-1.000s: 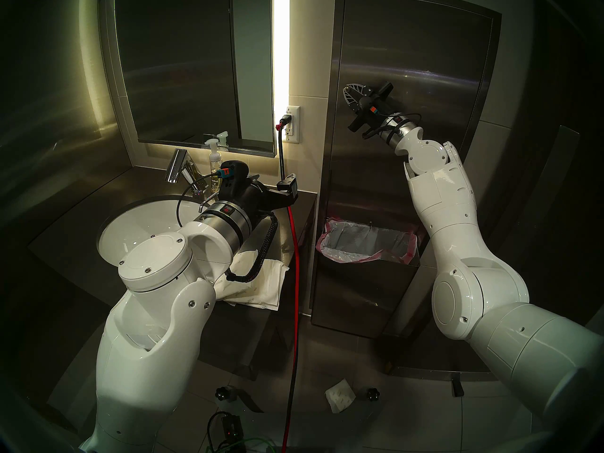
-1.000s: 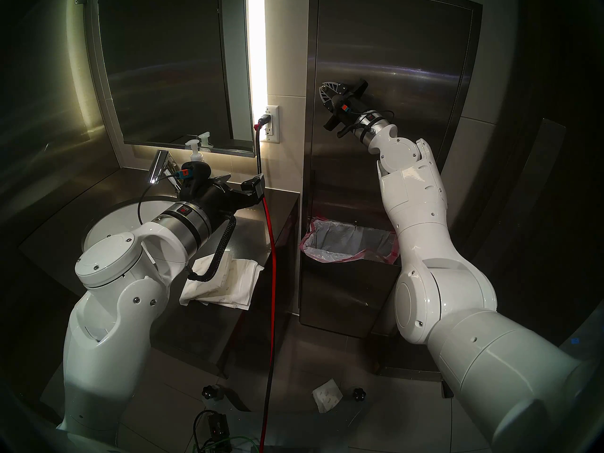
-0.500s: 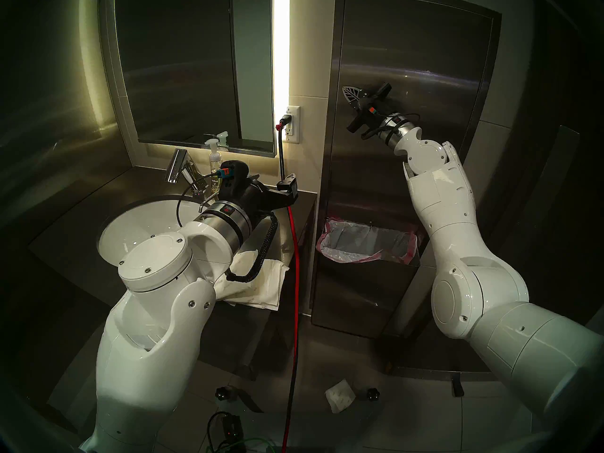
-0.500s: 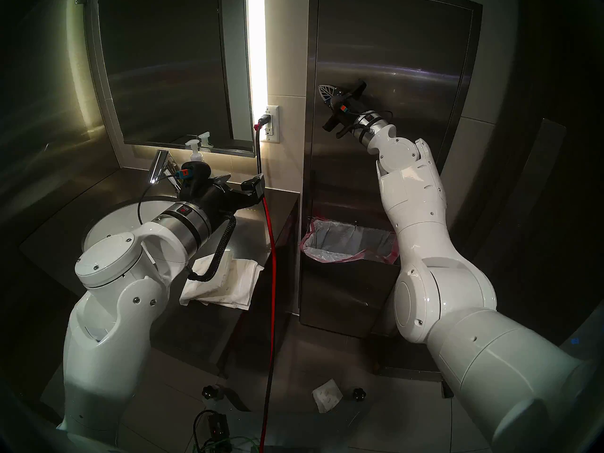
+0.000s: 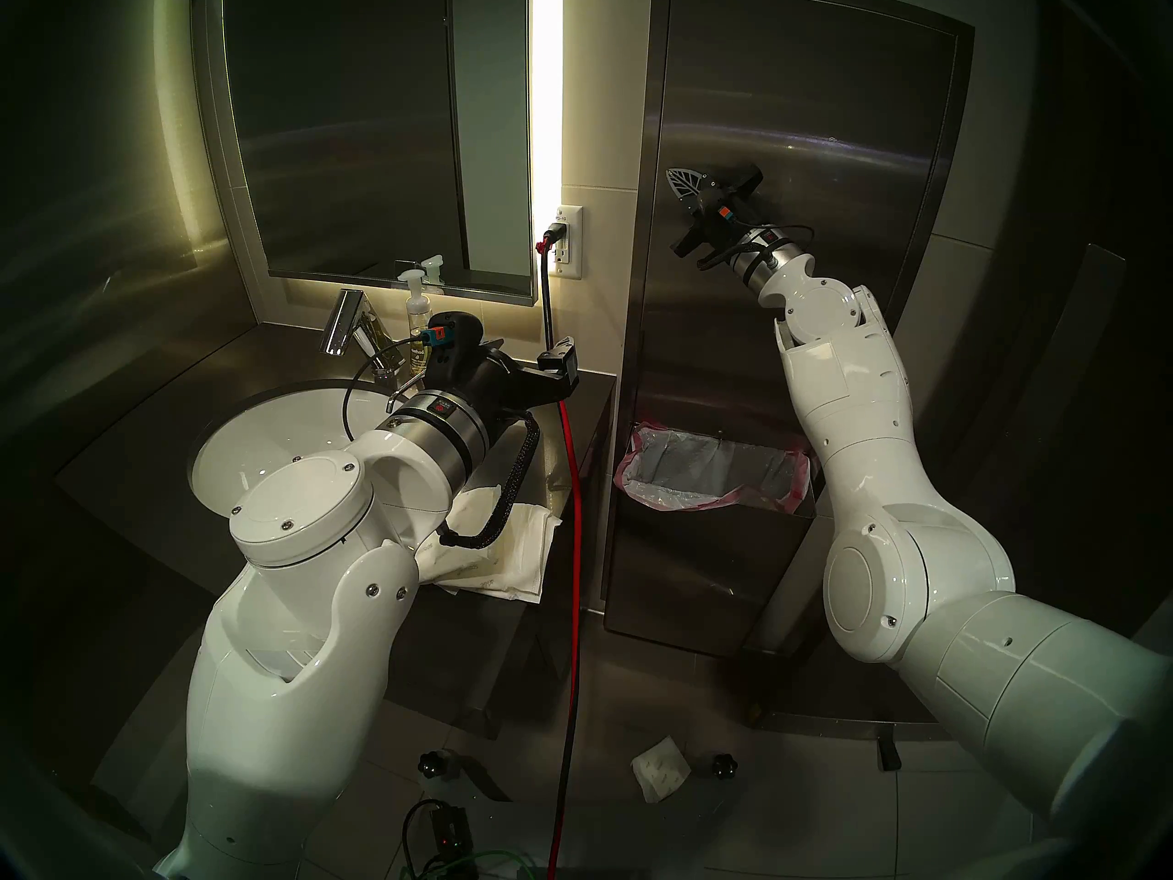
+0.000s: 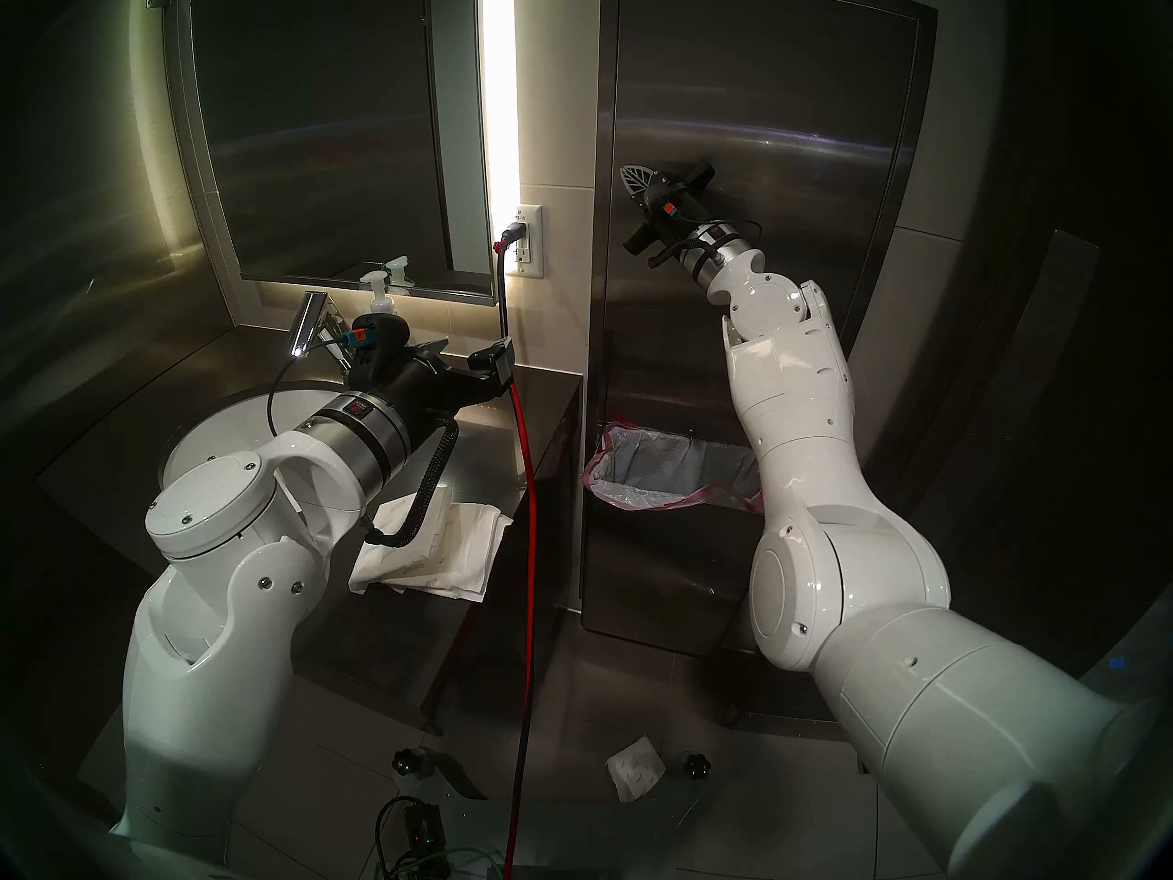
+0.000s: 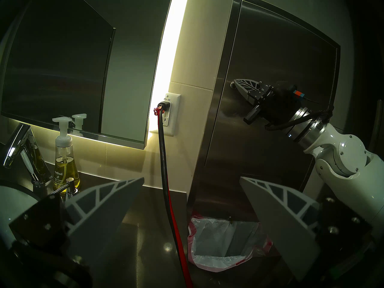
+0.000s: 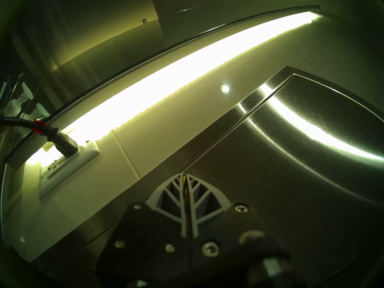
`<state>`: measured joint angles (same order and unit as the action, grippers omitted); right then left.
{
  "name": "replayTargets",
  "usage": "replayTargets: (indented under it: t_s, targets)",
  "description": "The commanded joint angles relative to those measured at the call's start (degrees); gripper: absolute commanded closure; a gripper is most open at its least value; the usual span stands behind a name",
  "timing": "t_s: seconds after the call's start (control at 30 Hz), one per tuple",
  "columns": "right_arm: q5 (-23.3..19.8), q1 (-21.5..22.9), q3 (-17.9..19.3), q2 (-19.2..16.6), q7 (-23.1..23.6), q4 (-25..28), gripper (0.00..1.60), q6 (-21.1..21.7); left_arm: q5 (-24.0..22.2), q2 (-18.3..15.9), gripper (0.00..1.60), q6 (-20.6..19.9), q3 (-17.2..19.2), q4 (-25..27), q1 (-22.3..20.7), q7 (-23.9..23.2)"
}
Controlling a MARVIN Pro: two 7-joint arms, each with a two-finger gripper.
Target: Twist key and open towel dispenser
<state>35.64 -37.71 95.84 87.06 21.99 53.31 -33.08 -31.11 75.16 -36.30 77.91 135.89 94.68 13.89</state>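
Beside mirror (image 5: 355, 129) and outlet (image 5: 567, 242), dispenser (image 5: 825, 97) is partly blocked by the right arm.

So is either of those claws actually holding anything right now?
Yes: the right gripper is shut on the key at the towel dispenser door's left edge, pinching its protruding end. The left gripper is open, empty.

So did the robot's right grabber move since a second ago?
Yes. The right gripper closed, so its fingers, apart before, are now together. Its tip stayed at the same spot by the towel dispenser door's left edge, shut on the key.
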Motion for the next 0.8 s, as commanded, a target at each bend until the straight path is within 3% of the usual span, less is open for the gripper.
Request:
replayTargets:
  t_s: [0.0,0.47,0.63,0.77]
  targets:
    - [-4.02,1.59,4.87,1.45,-4.20,3.94,1.60,1.75,0.04,0.07,0.00,0.06,-0.08,0.50,-0.26,0.00]
    - [-8.93,1.84,10.32,7.23,-5.45,7.36,1.60,2.81,0.02,0.07,0.00,0.08,-0.04,0.44,-0.25,-0.07]
    - [-12.87,-0.90,13.57,11.88,-9.05,11.11,1.60,3.64,0.05,0.08,0.00,0.07,-0.05,0.49,-0.26,-0.06]
    - [-13.94,-3.09,14.00,13.81,-9.62,15.03,1.60,5.69,0.08,0.10,0.00,0.03,-0.08,0.54,-0.26,-0.01]
